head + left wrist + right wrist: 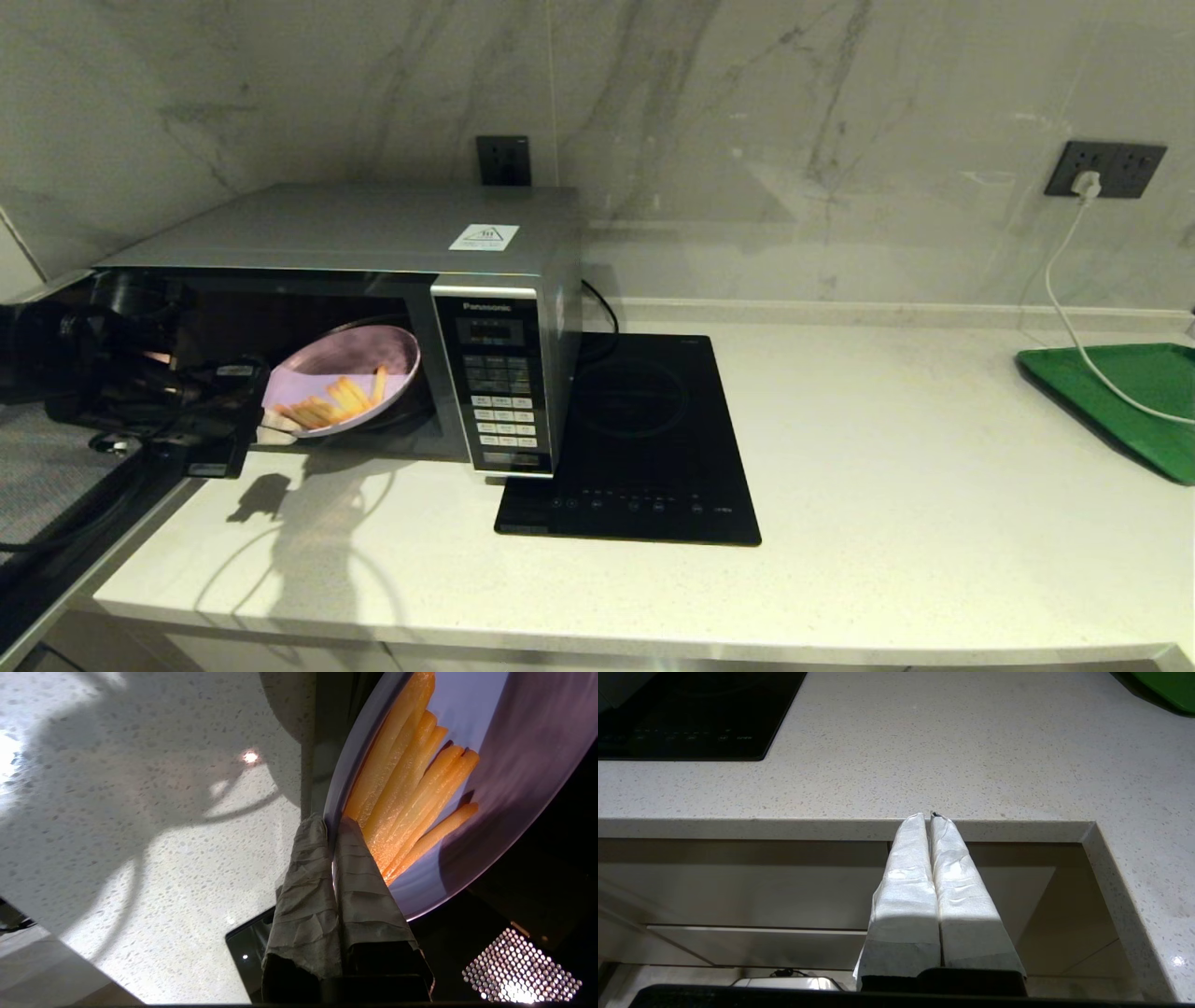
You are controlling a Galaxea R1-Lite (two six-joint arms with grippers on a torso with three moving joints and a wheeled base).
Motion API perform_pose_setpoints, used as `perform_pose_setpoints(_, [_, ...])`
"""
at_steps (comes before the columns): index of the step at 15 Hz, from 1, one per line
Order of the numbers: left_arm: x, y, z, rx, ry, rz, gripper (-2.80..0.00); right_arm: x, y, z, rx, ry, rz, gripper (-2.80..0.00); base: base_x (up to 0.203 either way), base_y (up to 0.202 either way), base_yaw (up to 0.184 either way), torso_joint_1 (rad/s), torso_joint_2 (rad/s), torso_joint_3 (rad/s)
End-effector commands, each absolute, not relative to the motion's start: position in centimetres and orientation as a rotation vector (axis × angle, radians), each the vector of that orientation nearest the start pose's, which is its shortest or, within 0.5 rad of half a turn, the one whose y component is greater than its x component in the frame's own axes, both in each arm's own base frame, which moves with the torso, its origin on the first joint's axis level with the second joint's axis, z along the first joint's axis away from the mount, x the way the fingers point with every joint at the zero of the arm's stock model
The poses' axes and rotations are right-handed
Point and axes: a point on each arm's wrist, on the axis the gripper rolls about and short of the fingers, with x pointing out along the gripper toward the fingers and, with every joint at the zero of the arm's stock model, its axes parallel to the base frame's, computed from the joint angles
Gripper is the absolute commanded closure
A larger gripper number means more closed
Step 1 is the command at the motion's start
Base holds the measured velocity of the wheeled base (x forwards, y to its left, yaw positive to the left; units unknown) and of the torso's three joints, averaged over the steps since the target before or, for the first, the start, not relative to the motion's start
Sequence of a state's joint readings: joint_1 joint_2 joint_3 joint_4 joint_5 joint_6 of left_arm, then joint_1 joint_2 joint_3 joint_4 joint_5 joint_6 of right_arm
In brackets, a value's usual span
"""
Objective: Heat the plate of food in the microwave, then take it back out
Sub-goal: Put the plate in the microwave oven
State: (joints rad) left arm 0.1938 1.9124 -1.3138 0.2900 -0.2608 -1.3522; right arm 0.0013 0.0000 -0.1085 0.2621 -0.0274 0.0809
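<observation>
The silver microwave (373, 233) stands at the back left of the counter with its door swung open to the left. The lilac plate of food (359, 359) hangs tilted in the cavity's opening, its orange fries (411, 793) slid toward the lower rim. My left gripper (331, 823) is shut on the plate's near rim (345, 760), one wrapped finger on each side of it. In the head view the left gripper (271, 420) sits at the plate's lower left edge. My right gripper (927, 817) is shut on nothing, parked at the counter's front edge.
A black induction hob (644, 439) lies right of the microwave. A green tray (1130, 401) sits at the far right, with a white cable (1074, 317) running to a wall socket. The open microwave door (56, 485) juts out at the left.
</observation>
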Motion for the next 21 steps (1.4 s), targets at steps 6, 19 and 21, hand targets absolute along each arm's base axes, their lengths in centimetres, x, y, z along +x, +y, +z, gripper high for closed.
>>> perform_pose_setpoints(6, [36.7, 6.1, 16.1, -1.471, 0.794, 0.546, 0.00, -3.3, -0.1, 7.8, 0.079, 0.154, -0.032, 0.00, 0.000, 0.000, 0.000, 0.000, 0.00, 0.000])
perform_pose_setpoints(19, [38.6, 5.6, 15.5, -1.431, 0.785, 0.572, 0.00, -3.3, -0.1, 7.8, 0.079, 0.154, -0.032, 0.00, 0.000, 0.000, 0.000, 0.000, 0.00, 0.000])
perform_pose_setpoints(21, [38.5, 5.5, 15.5, -1.423, 0.792, 0.570, 0.00, -3.3, -0.1, 7.8, 0.079, 0.154, -0.032, 0.00, 0.000, 0.000, 0.000, 0.000, 0.00, 0.000])
